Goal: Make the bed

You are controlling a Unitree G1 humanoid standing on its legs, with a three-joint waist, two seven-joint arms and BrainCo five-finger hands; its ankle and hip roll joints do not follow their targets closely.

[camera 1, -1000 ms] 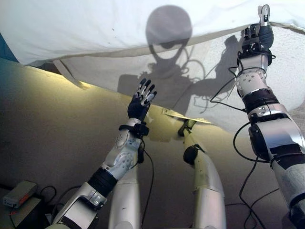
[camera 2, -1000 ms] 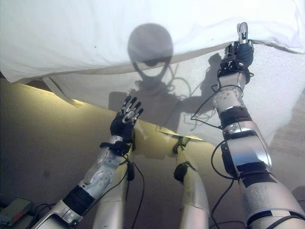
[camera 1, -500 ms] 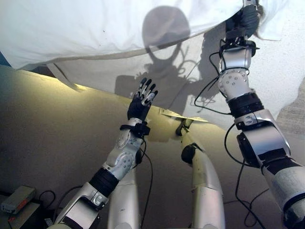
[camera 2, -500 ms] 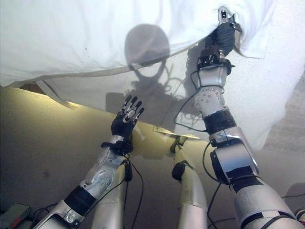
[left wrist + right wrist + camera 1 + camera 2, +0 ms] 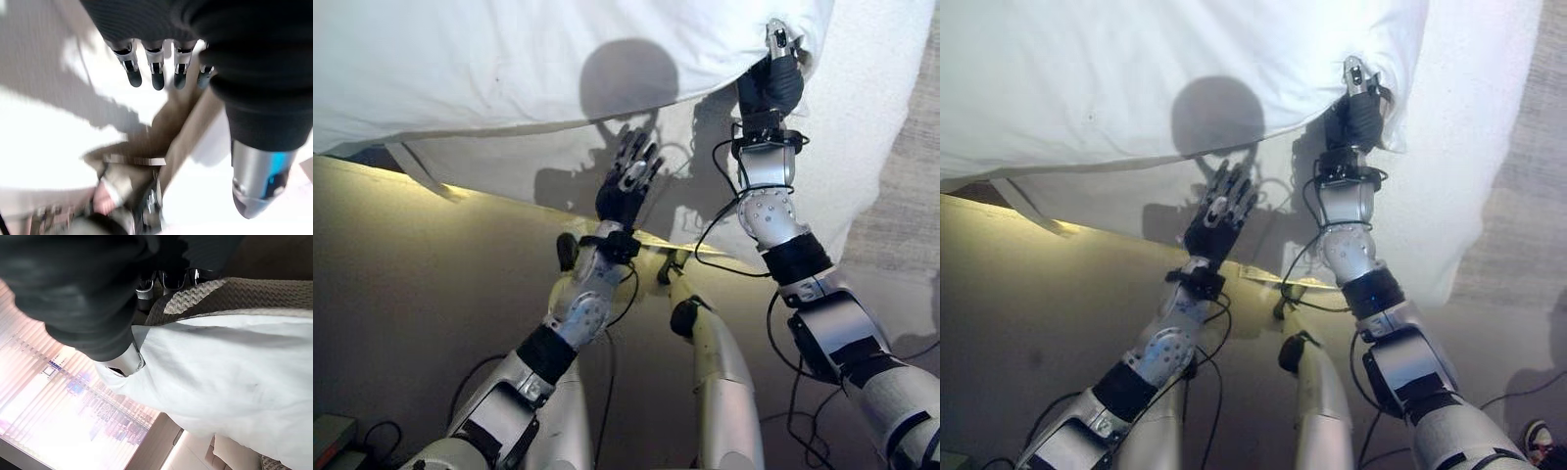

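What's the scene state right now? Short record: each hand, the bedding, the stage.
right hand: raised, shut on the edge of the white duvet, thumb on top of the cloth
left hand: open, fingers spread, held up in front of the sheet, touching nothing
duvet: corner lifted, lying over the white sheet that hangs down the side of the bed
floor: beige, below the bed
stage: bed not yet made; one hand on the cloth

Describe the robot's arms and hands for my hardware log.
Both arms are silver-grey shells with black bands at the joints. The left hand and right hand have silver fingers with dark tips and dark ribbed covers over back and wrist.
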